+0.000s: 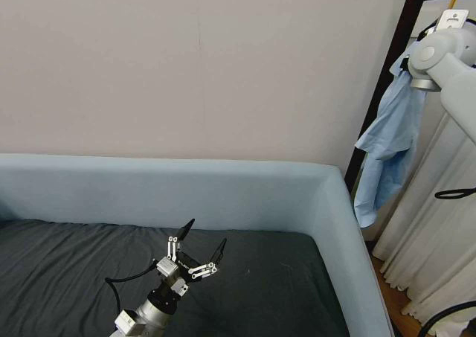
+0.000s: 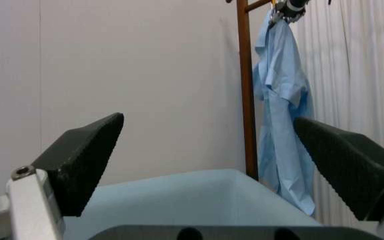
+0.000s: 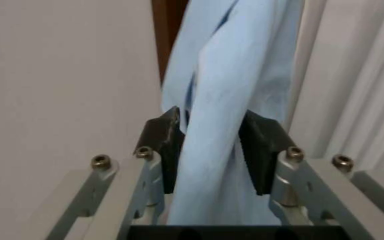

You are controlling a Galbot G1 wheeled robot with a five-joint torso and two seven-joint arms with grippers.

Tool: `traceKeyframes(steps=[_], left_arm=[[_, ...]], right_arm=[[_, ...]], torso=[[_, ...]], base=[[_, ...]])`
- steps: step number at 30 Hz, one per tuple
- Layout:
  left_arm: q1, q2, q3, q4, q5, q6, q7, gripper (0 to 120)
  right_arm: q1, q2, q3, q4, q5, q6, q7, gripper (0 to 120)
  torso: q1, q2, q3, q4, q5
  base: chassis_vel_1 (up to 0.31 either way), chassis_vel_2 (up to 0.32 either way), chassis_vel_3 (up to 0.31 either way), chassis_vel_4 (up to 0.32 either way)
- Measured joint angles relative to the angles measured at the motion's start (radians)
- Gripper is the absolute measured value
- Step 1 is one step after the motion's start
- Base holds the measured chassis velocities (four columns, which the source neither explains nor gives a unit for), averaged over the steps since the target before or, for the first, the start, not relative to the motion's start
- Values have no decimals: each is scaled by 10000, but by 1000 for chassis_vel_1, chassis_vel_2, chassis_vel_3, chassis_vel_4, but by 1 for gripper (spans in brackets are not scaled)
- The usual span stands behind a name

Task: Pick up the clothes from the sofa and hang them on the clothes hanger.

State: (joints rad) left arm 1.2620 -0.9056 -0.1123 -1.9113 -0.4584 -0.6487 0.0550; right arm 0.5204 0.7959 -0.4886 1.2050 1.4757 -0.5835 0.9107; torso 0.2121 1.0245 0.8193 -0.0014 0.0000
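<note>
A light blue shirt (image 1: 387, 140) hangs from the dark wooden clothes stand (image 1: 381, 91) to the right of the sofa, drooping beside its pole. My right arm (image 1: 446, 54) reaches up to the shirt's top. In the right wrist view my right gripper (image 3: 209, 127) is opening around a fold of the blue shirt (image 3: 212, 100), one dark pad on each side. My left gripper (image 1: 199, 249) hovers open over the sofa's dark seat with nothing in it. The left wrist view shows the shirt (image 2: 282, 100) between its spread fingers (image 2: 78, 160).
The sofa has a pale blue backrest and arm (image 1: 327, 203) and a dark grey seat cushion (image 1: 67, 270). White curtains (image 1: 439, 233) hang to the right of the stand. A plain wall (image 1: 186, 62) rises behind the sofa.
</note>
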Motion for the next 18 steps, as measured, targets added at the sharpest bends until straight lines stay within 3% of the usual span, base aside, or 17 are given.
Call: traceKeyframes(steps=[5, 9, 12, 14, 15, 18], left_arm=[[128, -67, -46, -89, 81, 29, 5, 100], [224, -136, -153, -179, 109, 52, -3, 100], [347, -261, -352, -307, 45, 153, -88, 100], [486, -450, -657, -419, -156, 305, -200, 100], [486, -450, -657, -419, -156, 305, -200, 100], [775, -912, -1298, -784, -508, 934, -771, 100]], right_arm=[[-362, -807, 116, 1764, -107, 142, -121, 54], [-1149, -1566, 738, 3300, -359, 1048, -1289, 68], [-2403, -2298, 1734, 4735, -648, 2409, -2860, 80], [-3957, -2958, 2861, 5814, -841, 3455, -4252, 90], [-3957, -2958, 2861, 5814, -841, 3455, -4252, 90], [-6551, -3629, 3976, 7107, -2164, 4736, -5552, 99]], torso=[[0, 0, 0, -1, 0], [-1, 0, -1, -2, 0], [-1, 0, -1, 0, -3], [-2, 2, -3, -1, -4], [-2, 2, -3, -1, -4], [-2, 0, -1, -7, 8]], base=[[0, 0, 0, 0], [0, 0, 0, 0], [0, 0, 0, 0], [0, 0, 0, 0], [0, 0, 0, 0], [0, 0, 0, 0]])
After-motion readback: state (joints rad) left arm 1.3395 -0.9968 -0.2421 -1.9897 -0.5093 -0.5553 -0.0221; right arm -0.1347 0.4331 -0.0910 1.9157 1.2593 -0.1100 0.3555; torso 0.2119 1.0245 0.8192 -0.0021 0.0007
